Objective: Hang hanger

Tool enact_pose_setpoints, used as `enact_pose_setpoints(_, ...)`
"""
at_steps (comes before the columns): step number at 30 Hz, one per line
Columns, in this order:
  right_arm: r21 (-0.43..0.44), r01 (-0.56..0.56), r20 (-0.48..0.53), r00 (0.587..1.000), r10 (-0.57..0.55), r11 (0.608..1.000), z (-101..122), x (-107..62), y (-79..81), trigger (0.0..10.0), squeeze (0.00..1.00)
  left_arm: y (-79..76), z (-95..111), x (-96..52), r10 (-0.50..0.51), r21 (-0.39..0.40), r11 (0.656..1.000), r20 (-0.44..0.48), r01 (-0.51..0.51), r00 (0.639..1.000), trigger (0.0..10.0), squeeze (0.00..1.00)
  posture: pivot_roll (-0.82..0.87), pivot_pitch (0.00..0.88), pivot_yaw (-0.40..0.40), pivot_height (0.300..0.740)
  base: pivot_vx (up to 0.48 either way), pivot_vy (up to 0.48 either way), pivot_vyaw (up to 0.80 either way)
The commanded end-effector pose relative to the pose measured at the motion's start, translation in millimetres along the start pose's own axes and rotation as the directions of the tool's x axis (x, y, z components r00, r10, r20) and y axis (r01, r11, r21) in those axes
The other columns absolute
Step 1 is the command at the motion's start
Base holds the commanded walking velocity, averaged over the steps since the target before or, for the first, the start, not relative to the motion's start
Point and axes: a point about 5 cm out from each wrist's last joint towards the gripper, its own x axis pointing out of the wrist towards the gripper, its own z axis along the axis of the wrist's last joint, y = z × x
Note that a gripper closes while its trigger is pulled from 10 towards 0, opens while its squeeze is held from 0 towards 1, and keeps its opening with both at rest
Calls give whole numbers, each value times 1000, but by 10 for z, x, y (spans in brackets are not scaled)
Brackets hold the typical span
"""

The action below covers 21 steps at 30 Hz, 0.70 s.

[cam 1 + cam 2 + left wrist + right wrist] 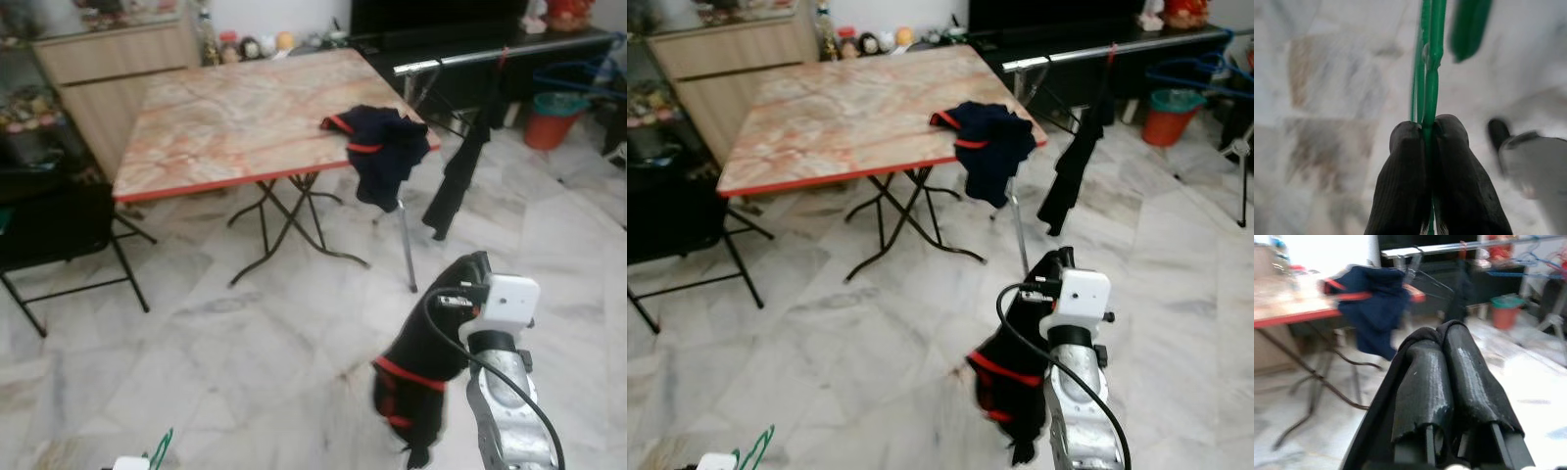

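Clearly left gripper (1429, 147) pinches green hanger (1431, 63) low at 7 o'clock; right gripper (1447, 362) clamps dark garment (411, 367) at 5 o'clock, probably carrying both toward rail (509, 51) at 1 o'clock.

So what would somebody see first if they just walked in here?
Probably the right gripper up close, shut on a dark garment with red trim that hangs over the floor. Next, the marble-patterned table with another dark garment draped over its corner. The left gripper pinches a green hanger.
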Motion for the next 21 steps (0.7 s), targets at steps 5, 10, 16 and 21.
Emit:
enact_pose_setpoints(5,5,-29,60,998,29,1000,135,47,107,10000,0,121,-88,-29,27,5,1000,-24,-27,999,10000,0,-188,0,60,740,362,0,0)
enact_pose_setpoints(10,5,-32,64,997,32,999,147,57,106,10000,0,120,-96,-30,27,1,1000,-28,-27,999,10000,0,-187,0,57,740,359,0,0)
enact_pose_setpoints(16,-17,-49,75,996,50,999,174,73,121,10000,0,90,-119,-30,23,-1,1000,-37,-23,999,10000,0,-190,0,54,740,360,0,165)
enact_pose_setpoints(21,-25,-57,81,995,59,998,186,77,135,10000,0,71,-151,-33,19,-3,1000,-48,-19,999,10000,0,-190,0,51,740,359,0,499)
